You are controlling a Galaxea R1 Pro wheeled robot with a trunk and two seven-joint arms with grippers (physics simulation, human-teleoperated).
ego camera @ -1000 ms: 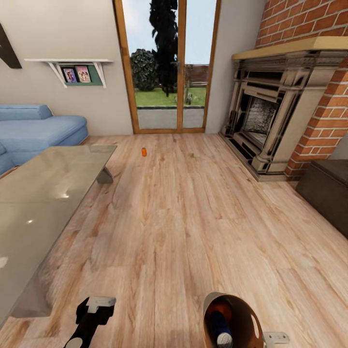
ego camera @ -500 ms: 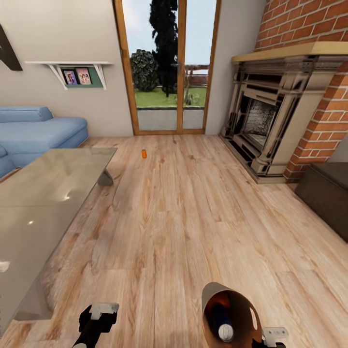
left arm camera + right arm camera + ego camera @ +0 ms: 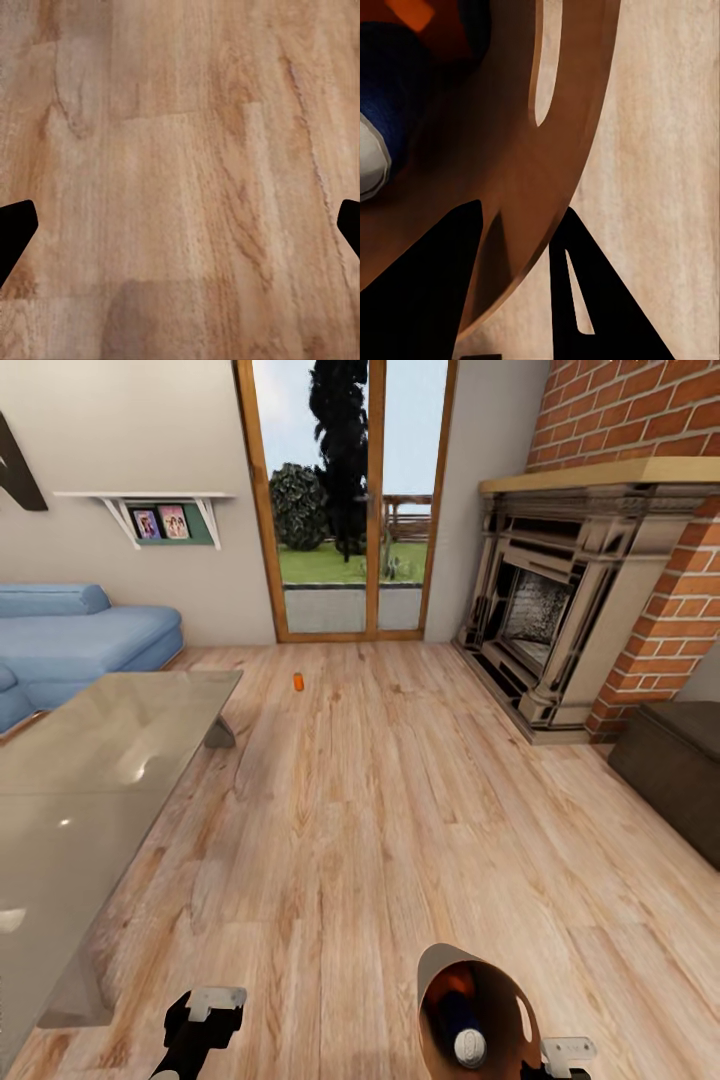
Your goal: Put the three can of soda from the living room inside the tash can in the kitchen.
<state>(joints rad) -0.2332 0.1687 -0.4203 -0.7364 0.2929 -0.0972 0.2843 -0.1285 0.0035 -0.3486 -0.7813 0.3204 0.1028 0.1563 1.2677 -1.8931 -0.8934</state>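
While the view drifts back: orange can (image 3: 298, 680) lies slightly farther.
Right gripper (image 3: 514, 300): clamps trash can (image 3: 500, 1000) rim.
Left gripper (image 3: 180, 225): spread, empty.

A glass table (image 3: 90, 760) stands beside a blue sofa (image 3: 80, 635). A brick fireplace (image 3: 580, 600) faces them, a dark chest (image 3: 675, 750) near it. A wall shelf (image 3: 160, 510) holds what look like photos.

My left gripper's (image 3: 180, 225) two black fingertips (image 3: 15, 229) sit wide apart (nothing between them) over light wood-plank floor (image 3: 180, 135).
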